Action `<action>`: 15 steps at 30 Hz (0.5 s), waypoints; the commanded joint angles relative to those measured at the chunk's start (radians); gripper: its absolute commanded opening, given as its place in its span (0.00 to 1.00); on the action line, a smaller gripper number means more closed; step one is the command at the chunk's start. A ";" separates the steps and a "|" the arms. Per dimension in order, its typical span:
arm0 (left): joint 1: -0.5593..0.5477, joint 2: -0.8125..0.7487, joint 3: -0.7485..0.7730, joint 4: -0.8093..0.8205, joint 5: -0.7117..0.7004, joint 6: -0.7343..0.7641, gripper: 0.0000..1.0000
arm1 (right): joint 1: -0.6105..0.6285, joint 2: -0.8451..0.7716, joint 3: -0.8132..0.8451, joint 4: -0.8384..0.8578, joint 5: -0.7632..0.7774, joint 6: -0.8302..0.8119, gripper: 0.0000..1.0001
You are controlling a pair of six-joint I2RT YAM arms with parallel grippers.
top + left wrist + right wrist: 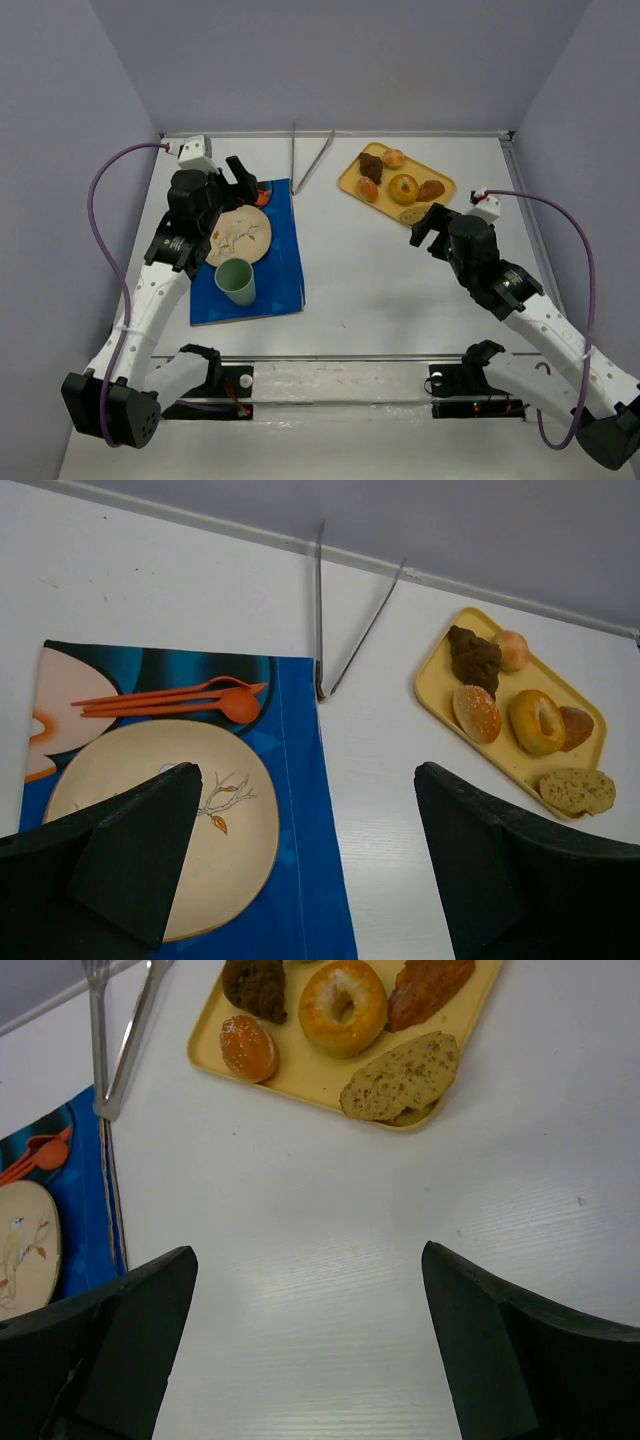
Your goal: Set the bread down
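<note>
The bread (367, 190), a small oval golden-orange roll, lies at the near left of the yellow tray (443, 180) at the back right. It also shows in the left wrist view (477, 712) and the right wrist view (248, 1048). My right gripper (425, 230) is open and empty, just in front of the tray and above bare table (310, 1350). My left gripper (243, 180) is open and empty above the far edge of a beige plate (240, 238), over the plate's right rim and the mat (305, 860).
The tray also holds a ring bun (404, 187), a pale round bun (394, 158), a dark brown piece (371, 165), a reddish roll (431, 190) and a seeded slice (412, 214). Metal tongs (300, 160) lie at the back. A blue placemat (285, 270) carries a green cup (236, 281) and orange cutlery (170, 695).
</note>
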 commanded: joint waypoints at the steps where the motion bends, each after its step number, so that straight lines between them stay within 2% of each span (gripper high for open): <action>1: -0.004 0.009 0.013 0.040 -0.003 -0.003 0.99 | 0.004 -0.023 0.024 0.023 0.029 -0.040 1.00; 7: -0.004 0.047 0.037 0.057 0.005 0.017 0.99 | 0.004 -0.031 0.026 0.030 0.003 -0.072 1.00; 10: -0.004 0.116 0.074 0.075 0.060 0.048 0.99 | 0.004 -0.030 0.022 0.033 0.006 -0.080 1.00; 13: -0.004 0.197 0.167 0.066 0.146 0.109 0.99 | 0.004 -0.025 0.019 0.033 0.009 -0.093 1.00; 15: -0.004 0.311 0.276 0.031 0.193 0.136 0.99 | 0.004 -0.023 0.016 0.033 0.020 -0.098 1.00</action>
